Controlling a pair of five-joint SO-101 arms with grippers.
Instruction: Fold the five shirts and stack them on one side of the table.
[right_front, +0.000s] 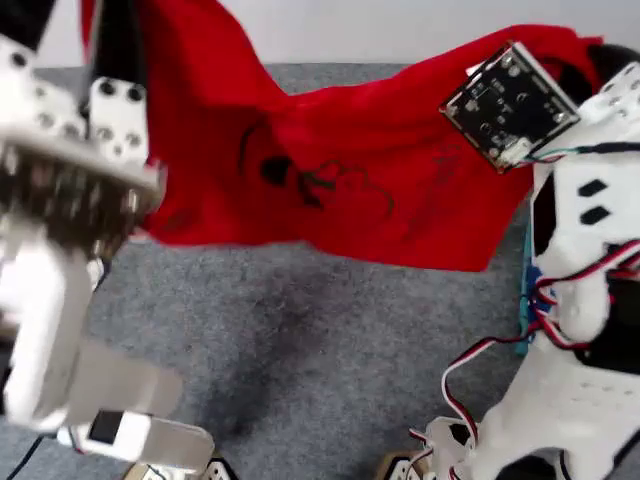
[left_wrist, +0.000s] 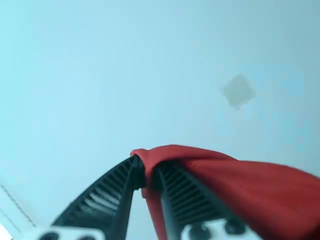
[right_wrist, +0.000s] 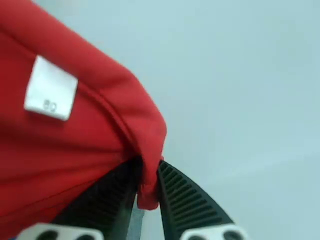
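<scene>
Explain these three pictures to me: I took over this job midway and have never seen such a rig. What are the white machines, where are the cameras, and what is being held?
The white machines are two robot arms side by side. The high view comes from a fixed camera looking down on the grey table: the left arm is at the picture's left, the right arm at its right. The other two pictures come from cameras on each arm's wrist, looking along its black ribbed jaws. Both pairs of jaws are shut on the same red shirt, each pinching a bunched edge, so it hangs spread between the arms over the table. The white label in the right wrist picture is sewn on the shirt.
</scene>
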